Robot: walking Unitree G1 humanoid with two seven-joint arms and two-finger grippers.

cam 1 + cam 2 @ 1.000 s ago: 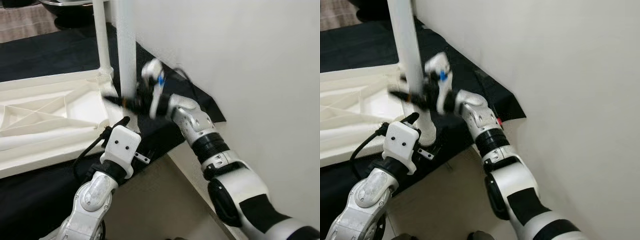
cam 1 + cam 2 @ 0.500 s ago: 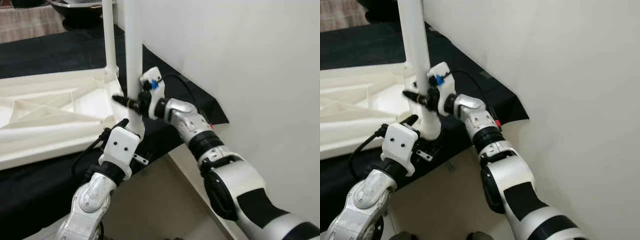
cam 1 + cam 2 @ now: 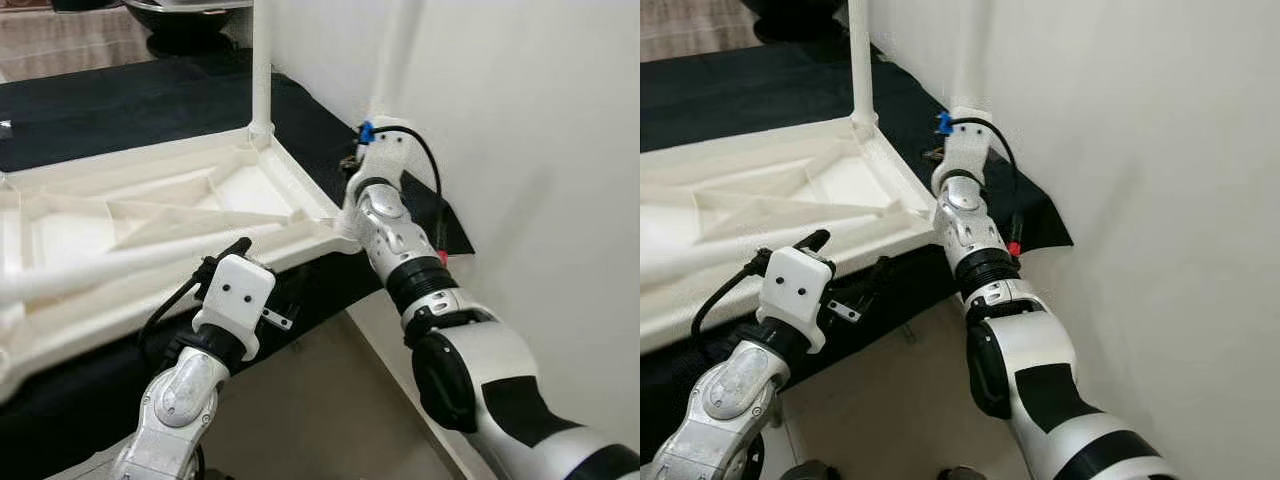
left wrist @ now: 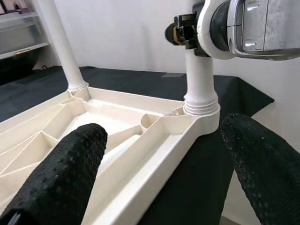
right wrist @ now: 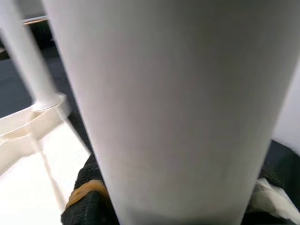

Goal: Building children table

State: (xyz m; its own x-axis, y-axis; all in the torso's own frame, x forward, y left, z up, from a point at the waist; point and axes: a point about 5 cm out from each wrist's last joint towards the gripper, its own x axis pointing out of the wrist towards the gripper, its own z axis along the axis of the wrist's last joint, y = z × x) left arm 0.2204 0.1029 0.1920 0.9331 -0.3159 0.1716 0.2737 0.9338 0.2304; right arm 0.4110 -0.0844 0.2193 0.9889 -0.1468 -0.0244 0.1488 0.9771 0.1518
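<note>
A white plastic tabletop (image 3: 150,215) lies upside down on a black cloth (image 3: 120,100). Two legs stand in its corners: a far leg (image 3: 262,60) and a near leg (image 4: 199,77). The right gripper (image 4: 187,30) clamps the near leg above its socket. The left gripper (image 4: 161,173) hovers before that corner, fingers apart. The tabletop looks light, stiff and smooth; its ribbed rim offers the surest hold.

We saw bright, even indoor light with soft shadows. The head views were slightly motion-blurred toward nine o'clock. The right wrist view was out of focus, its white leg (image 5: 168,108) washed pale.
</note>
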